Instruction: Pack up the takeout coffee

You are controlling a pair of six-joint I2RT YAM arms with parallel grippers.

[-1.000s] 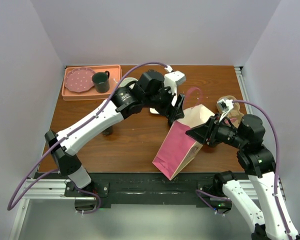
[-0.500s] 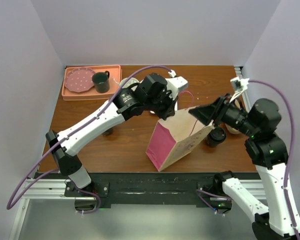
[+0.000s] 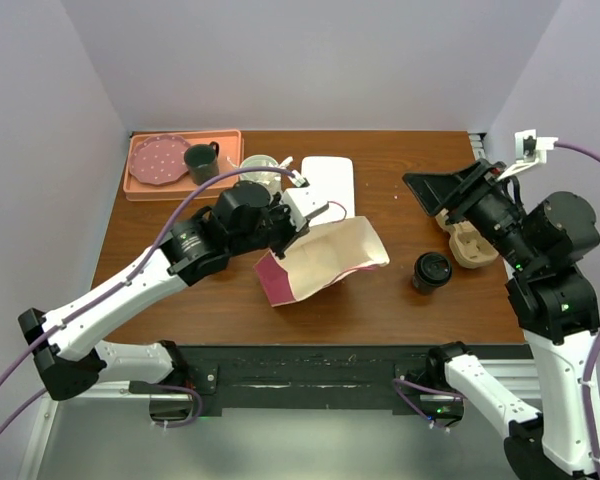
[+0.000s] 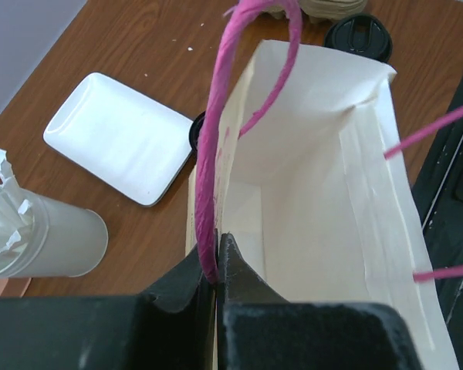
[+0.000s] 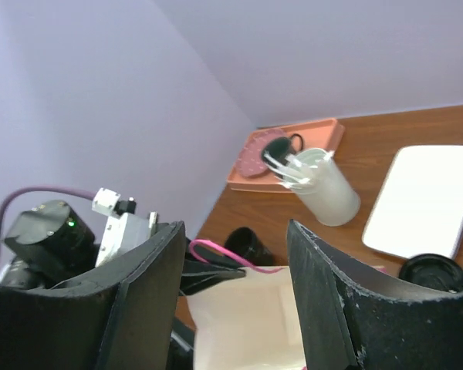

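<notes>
- Pinching the bag's pink handle, left pincer clamped tight.
- Bag tilted on surface, mouth open.
- Right pincer jaws apart, empty, apart from cup.

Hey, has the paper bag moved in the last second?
Yes. The paper bag has shifted left, away from the black-lidded coffee cup, which stayed put. The bag now lies just on the robot's side of the white plate.
</notes>
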